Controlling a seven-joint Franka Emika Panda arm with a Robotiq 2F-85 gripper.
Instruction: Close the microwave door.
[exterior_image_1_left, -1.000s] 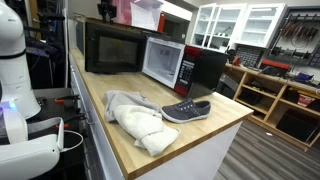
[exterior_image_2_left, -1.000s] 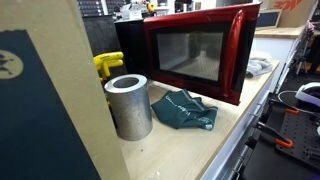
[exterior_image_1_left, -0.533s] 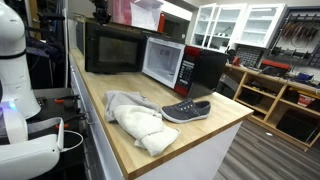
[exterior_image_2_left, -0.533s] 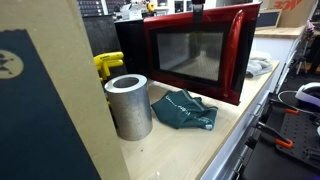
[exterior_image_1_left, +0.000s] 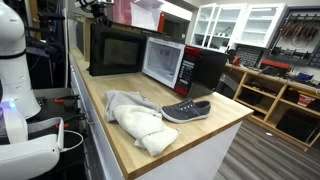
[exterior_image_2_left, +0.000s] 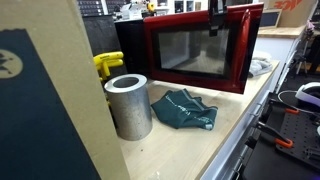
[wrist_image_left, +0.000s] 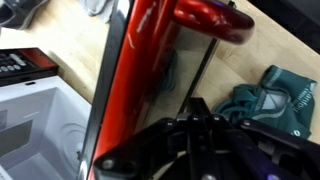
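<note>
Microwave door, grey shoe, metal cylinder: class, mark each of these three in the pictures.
microwave door (exterior_image_2_left: 192, 55), in an exterior view, on its dark glass window.
grey shoe (exterior_image_1_left: 186, 111), in an exterior view, on its laced upper.
metal cylinder (exterior_image_2_left: 130, 112), in an exterior view, on its side wall.

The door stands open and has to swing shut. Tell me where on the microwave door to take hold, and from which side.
Take the microwave door by its top edge near the free end, coming down from above. It stands upright and open, so that thin edge is bare to straddle, far from the hinge. The gripper hangs there.
</note>
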